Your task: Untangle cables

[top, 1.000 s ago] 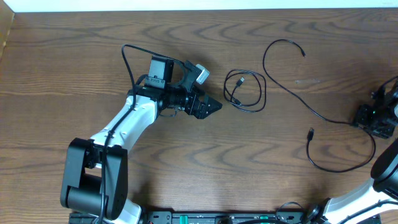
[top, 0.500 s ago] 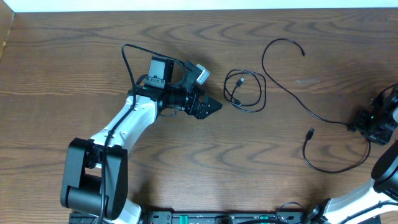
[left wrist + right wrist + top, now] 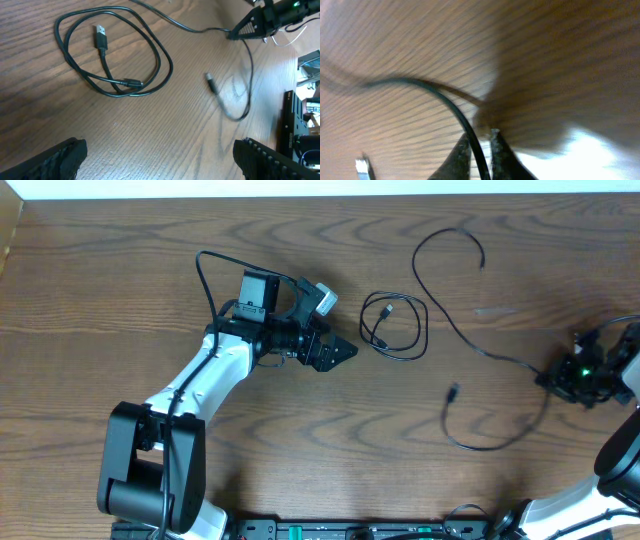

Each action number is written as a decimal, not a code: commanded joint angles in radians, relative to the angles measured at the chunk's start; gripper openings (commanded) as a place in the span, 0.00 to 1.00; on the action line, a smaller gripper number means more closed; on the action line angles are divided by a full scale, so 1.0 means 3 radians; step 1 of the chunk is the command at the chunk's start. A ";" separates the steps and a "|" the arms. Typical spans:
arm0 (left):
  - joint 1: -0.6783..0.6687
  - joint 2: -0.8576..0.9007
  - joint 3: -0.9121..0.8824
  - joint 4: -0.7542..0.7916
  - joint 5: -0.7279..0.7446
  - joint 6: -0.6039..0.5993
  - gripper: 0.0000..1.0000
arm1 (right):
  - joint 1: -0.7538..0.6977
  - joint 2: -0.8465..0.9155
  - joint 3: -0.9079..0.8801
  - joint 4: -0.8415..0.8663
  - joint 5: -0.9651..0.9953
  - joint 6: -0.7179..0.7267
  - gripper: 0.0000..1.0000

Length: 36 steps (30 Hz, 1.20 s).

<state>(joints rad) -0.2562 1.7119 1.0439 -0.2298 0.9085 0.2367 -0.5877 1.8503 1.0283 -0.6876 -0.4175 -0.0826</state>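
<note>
Two black cables are lying on one wooden table [image 3: 120,260]: one coiled cable [image 3: 393,326] and one long cable [image 3: 416,262]; four plug ends are showing in all, two on each cable; the coiled one is carrying one larger flat plug [image 3: 100,36] and one small plug [image 3: 134,83]; the long one is ending in two small plugs [image 3: 452,392] [image 3: 481,265]; two robot arms are reaching in, one left arm [image 3: 215,375] and one right arm [image 3: 620,450]; two grippers are showing, one left gripper [image 3: 338,351] and one right gripper [image 3: 556,377].

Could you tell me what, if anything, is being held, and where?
The right gripper pinches the long black cable partway along its length, away from both plugs; the left gripper holds nothing.
</note>
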 commanded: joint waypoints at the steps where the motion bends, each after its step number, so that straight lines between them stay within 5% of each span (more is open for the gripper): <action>1: 0.0015 -0.0043 0.0001 -0.0004 0.0089 -0.0027 0.99 | 0.0085 0.0167 -0.0121 -0.0010 -0.0394 -0.0120 0.01; 7: 0.0015 -0.0043 0.0001 -0.0004 0.0089 -0.0074 0.99 | 0.0191 0.0167 -0.0121 -0.0011 -0.1183 -0.0608 0.01; 21: 0.0014 -0.0043 0.0001 -0.0031 0.0089 -0.0184 0.99 | 0.0610 -0.0042 -0.0075 0.0086 -0.1198 -0.0584 0.01; 36: 0.0011 -0.0043 0.0001 -0.0029 0.0088 -0.0182 0.99 | 0.1352 -0.0515 0.0725 -0.0493 0.0004 -0.0235 0.01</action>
<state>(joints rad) -0.2562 1.7119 1.0439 -0.2356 0.9154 0.1833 -0.2222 1.7214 1.1744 -0.8021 -0.5457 -0.1841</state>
